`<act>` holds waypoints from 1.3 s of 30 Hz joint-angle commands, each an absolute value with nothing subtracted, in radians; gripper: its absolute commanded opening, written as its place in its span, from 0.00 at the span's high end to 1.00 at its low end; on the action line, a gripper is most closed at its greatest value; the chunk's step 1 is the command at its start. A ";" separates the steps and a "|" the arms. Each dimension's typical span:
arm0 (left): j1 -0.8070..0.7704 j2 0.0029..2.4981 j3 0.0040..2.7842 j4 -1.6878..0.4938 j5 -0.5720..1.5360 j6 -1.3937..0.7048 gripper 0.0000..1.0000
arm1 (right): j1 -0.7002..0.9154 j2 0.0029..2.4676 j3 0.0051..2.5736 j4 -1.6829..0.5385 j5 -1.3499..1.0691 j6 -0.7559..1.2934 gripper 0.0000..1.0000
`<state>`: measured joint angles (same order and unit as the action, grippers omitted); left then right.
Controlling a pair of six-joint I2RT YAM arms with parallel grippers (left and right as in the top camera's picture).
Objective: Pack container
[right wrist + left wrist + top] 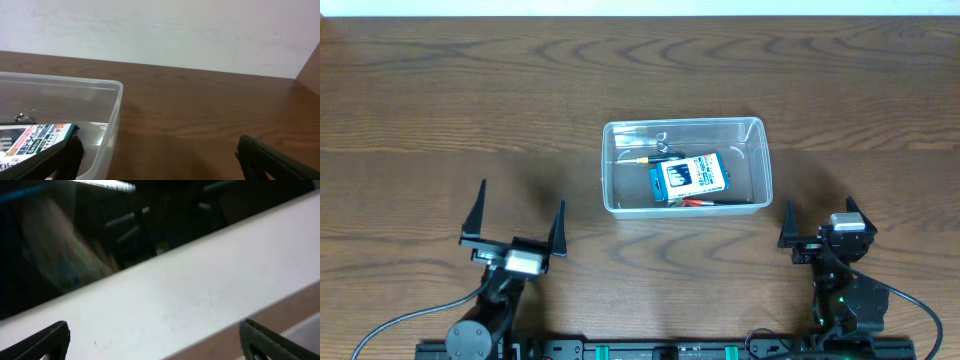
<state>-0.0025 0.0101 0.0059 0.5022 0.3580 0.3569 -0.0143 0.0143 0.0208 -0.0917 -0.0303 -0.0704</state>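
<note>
Sitting mid-frame, the tub [608, 170] holds a blue-and-white box [688, 177]; we see open table [420, 100] round its whole rim. Our left claw [520, 200], lower left, and right claw [819, 212], lower right, both gape wide, gripping nothing, well clear of it

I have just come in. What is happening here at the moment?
Nothing is being handled right now. The clear rectangular plastic container stands in the middle of the brown wooden table and holds a small blue-and-white box and some small tools. The left gripper and the right gripper sit near the table's front edge, apart from the container, fingers open and empty.
</note>
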 commanded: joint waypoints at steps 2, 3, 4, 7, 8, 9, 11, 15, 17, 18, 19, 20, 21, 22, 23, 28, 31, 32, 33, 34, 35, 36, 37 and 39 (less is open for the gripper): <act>0.012 0.002 0.004 0.428 0.346 0.373 0.02 | -0.006 0.006 0.014 -0.089 -0.034 -0.083 0.01; 0.012 0.002 0.004 0.407 0.346 0.373 0.02 | -0.006 0.006 0.014 -0.089 -0.034 -0.083 0.01; 0.012 0.002 0.004 0.375 0.346 0.373 0.02 | -0.006 0.006 0.014 -0.089 -0.034 -0.083 0.01; 0.012 0.002 0.004 0.272 0.347 0.373 0.02 | -0.006 0.006 0.014 -0.089 -0.034 -0.083 0.01; 0.012 0.002 0.004 0.234 0.347 0.373 0.02 | -0.006 0.006 0.014 -0.089 -0.034 -0.083 0.01; 0.012 0.002 0.004 0.204 0.347 0.373 0.02 | -0.006 0.006 0.014 -0.089 -0.034 -0.083 0.01; 0.012 0.002 0.004 0.141 0.347 0.373 0.02 | -0.006 0.006 0.014 -0.089 -0.034 -0.083 0.01; 0.012 0.002 0.004 0.049 0.347 0.373 0.02 | -0.006 0.006 0.014 -0.089 -0.035 -0.083 0.01; 0.012 0.002 0.004 0.006 0.347 0.373 0.02 | -0.006 0.006 0.014 -0.089 -0.034 -0.083 0.01; 0.012 0.002 0.004 -0.018 0.347 0.373 0.02 | -0.006 0.006 0.014 -0.089 -0.034 -0.083 0.01; 0.012 0.002 0.004 -0.041 0.347 0.373 0.02 | -0.006 0.006 0.014 -0.089 -0.034 -0.083 0.01; 0.012 0.002 0.004 -0.045 0.347 0.369 0.02 | -0.006 0.006 0.014 -0.089 -0.034 -0.083 0.01; 0.012 0.002 0.004 -0.044 0.346 0.369 0.02 | -0.006 0.006 0.014 -0.089 -0.034 -0.083 0.01; 0.012 0.002 0.004 -0.044 0.346 0.369 0.02 | -0.006 0.006 0.014 -0.089 -0.034 -0.083 0.01; 0.012 0.002 0.004 -0.044 0.346 0.369 0.02 | -0.006 0.006 0.014 -0.089 -0.034 -0.083 0.01; 0.012 0.002 0.004 -0.044 0.346 0.369 0.02 | -0.006 0.006 0.014 -0.089 -0.034 -0.083 0.01; 0.012 0.002 0.004 -0.044 0.346 0.369 0.02 | -0.006 0.006 0.014 -0.089 -0.034 -0.083 0.01; 0.012 0.002 0.004 -0.044 0.347 0.369 0.02 | -0.006 0.006 0.014 -0.089 -0.034 -0.083 0.01; 0.012 0.002 0.004 -0.044 0.346 0.369 0.02 | -0.006 0.006 0.014 -0.089 -0.034 -0.083 0.01; 0.012 0.002 0.004 -0.044 0.347 0.369 0.02 | -0.006 0.006 0.014 -0.089 -0.034 -0.083 0.01; 0.012 0.002 0.004 -0.044 0.346 0.369 0.02 | -0.006 0.006 0.014 -0.089 -0.034 -0.083 0.01; 0.012 0.002 0.004 -0.044 0.347 0.369 0.02 | -0.006 0.006 0.014 -0.089 -0.034 -0.083 0.01; 0.012 0.002 0.004 -0.044 0.347 0.369 0.02 | -0.006 0.006 0.014 -0.089 -0.034 -0.083 0.01; 0.012 0.002 0.004 -0.044 0.347 0.369 0.02 | -0.006 0.006 0.014 -0.089 -0.034 -0.083 0.01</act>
<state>0.0067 0.0101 0.0219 -0.0048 0.3401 0.3645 -0.0147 0.0143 0.0200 -0.0914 -0.0303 -0.0704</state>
